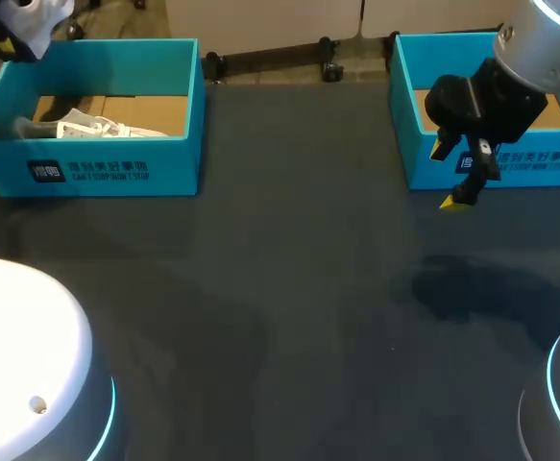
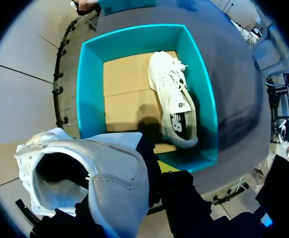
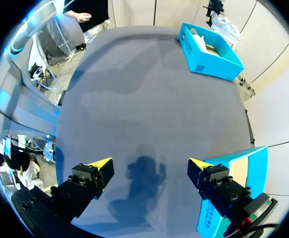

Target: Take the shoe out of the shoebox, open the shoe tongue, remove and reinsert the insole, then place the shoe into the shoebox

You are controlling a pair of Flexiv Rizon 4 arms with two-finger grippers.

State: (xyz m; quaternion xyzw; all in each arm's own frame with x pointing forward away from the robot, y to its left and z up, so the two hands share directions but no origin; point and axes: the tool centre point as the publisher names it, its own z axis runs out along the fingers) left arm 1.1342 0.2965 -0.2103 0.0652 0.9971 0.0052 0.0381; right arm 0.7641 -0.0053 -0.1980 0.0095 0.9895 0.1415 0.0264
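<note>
My left gripper (image 1: 15, 34) hangs above and behind the left teal shoebox (image 1: 97, 168), shut on a white shoe (image 2: 85, 178) by its heel collar. The shoe's opening faces the left wrist camera and hides most of the fingers; one yellow tip (image 2: 166, 166) shows. A second white shoe (image 2: 176, 104) stands upright in that box (image 2: 89, 99), also seen in the head view (image 1: 97, 127). My right gripper (image 1: 450, 175) hovers open and holding nothing in front of the right teal shoebox (image 1: 510, 168), fingers wide over the dark table (image 3: 150, 163).
The right shoebox's corner (image 3: 243, 163) stands close beside one right finger. The left shoebox (image 3: 208, 54) is far across the dark table (image 1: 289, 307) from my right gripper. Both arm bases stand at the near corners.
</note>
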